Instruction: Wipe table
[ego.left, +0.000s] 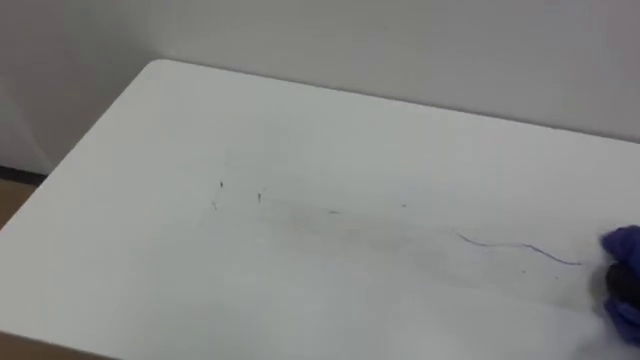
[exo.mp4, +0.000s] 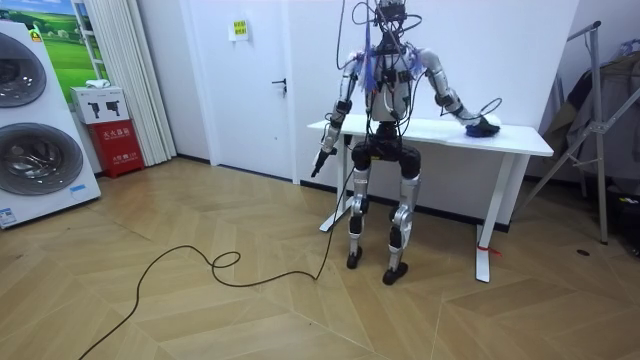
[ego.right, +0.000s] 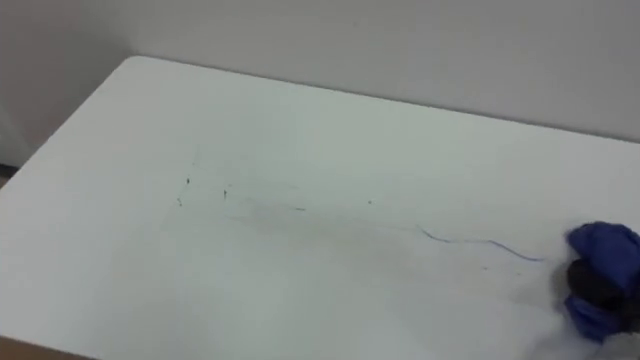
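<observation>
Your right hand (ego.right: 598, 285) sits on the desk's (ego.right: 300, 130) right part, and the blue cloth (ego.right: 605, 245) is bunched above and below it. You cannot tell whether it grips the cloth. A thin blue pen line (ego.right: 480, 243) lies just left of the cloth. Your left hand (exo.mp4: 322, 158) hangs beside the desk with its fingers loose and straight.

Worktop (ego.left: 300, 130): plain white, no pattern.
Marks on the worktop: a thin blue line (ego.left: 520, 247) at the right, small dark specks (ego.left: 222, 184) left of centre, and a faint grey smear (ego.left: 400, 235) between them.
Cloth (ego.right: 605, 245), at the right: deep blue, unpatterned.
Right hand (ego.right: 592, 282), amid the cloth: black.
Left hand (exo.mp4: 322, 158): black.
Wall (ego.left: 400, 40), far side: pale grey-white.
Floor (exo.mp4: 250, 310): light-brown wood in a herringbone pattern.
Cabinet (exo.mp4: 118, 145), at the room view's left: red.
Door (exo.mp4: 245, 80): white.
</observation>
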